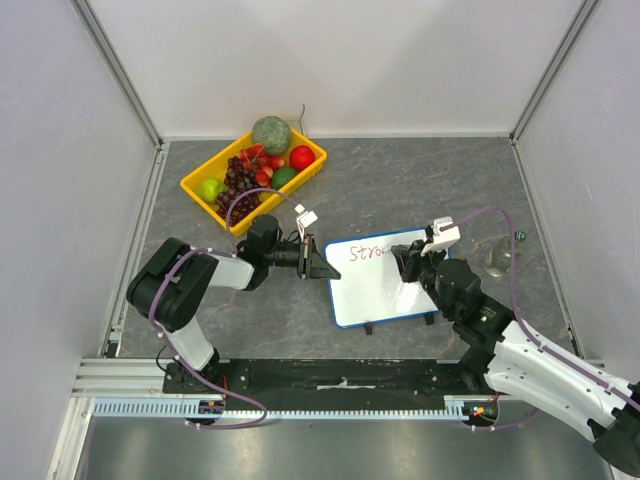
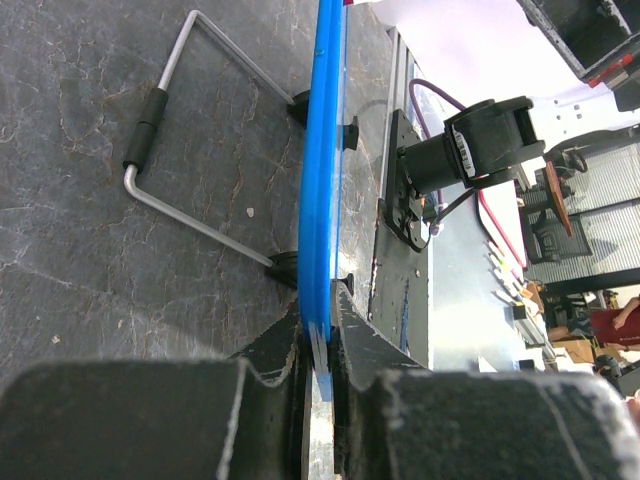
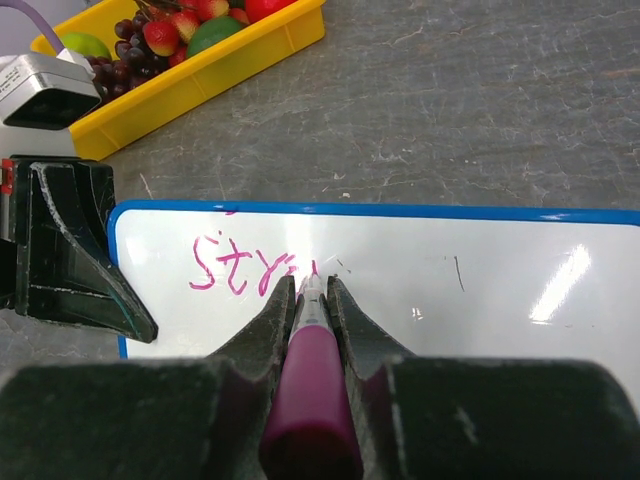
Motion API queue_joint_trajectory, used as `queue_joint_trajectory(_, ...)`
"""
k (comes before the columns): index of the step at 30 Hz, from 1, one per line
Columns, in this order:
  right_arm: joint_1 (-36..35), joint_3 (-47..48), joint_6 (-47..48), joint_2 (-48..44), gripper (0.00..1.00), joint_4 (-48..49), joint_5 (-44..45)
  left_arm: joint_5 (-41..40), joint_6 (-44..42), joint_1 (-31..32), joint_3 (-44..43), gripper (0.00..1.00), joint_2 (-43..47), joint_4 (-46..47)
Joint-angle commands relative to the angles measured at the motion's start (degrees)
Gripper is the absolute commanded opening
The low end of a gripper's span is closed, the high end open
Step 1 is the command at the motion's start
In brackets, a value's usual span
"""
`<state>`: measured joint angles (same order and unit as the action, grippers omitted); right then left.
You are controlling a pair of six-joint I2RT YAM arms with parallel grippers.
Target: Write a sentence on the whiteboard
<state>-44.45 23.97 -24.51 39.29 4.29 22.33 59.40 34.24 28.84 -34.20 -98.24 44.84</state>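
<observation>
The whiteboard (image 1: 378, 292) stands tilted up on the grey table, white with a blue rim. Pink-red writing (image 1: 368, 252) on its top line reads roughly "Stro"; in the right wrist view the writing (image 3: 235, 275) reads "Str" up to the marker tip. My left gripper (image 1: 324, 264) is shut on the board's left edge; the left wrist view shows the jaws (image 2: 318, 345) clamped on the blue rim (image 2: 322, 150). My right gripper (image 1: 406, 262) is shut on a magenta marker (image 3: 312, 385), tip down on the board (image 3: 450, 300) right after the last letter. The right gripper (image 3: 313, 290) hides the letters under it.
A yellow tray (image 1: 187, 186) of fruit stands at the back left, beyond the left gripper; it also shows in the right wrist view (image 3: 200, 85). A small clear object (image 1: 498, 262) stands right of the board. The board's wire stand (image 2: 190, 130) is folded out behind it. Enclosure walls surround the table.
</observation>
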Motion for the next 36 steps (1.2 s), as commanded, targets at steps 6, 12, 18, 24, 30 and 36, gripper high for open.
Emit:
queue_joint_trajectory(6, 0.24, 3.1, 2.01, 1.67, 0.0, 0.8, 4.83, 1.51, -4.27, 0.43, -0.52, 0.02, -0.73, -0.45)
queue_joint_trajectory(12, 0.32, 3.46, 2.01, 1.67, 0.0, 0.19, 5.89, 1.51, -4.18, 0.43, -0.61, 0.02, -0.64, -0.45)
queue_joint_trajectory(18, 0.32, 2.49, 1.49, 0.7, 0.0, -1.13, 5.45, 1.51, -4.18, 0.43, -0.52, 0.02, -0.64, -0.45)
queue_joint_trajectory(24, 0.32, 1.08, 0.7, -1.14, 0.0, -2.54, 3.78, 1.51, -4.27, 0.43, -0.61, 0.02, -0.64, -0.45)
queue_joint_trajectory(30, 0.32, -0.32, -0.53, -2.72, 0.0, -3.42, 2.37, 1.51, -4.27, 0.43, -0.52, 0.02, -0.64, -0.45)
queue_joint_trajectory(36, 0.41, -0.5, -0.71, -3.69, 0.0, -3.86, 2.11, 1.42, -4.36, 0.43, -0.43, 0.02, -0.64, -0.45)
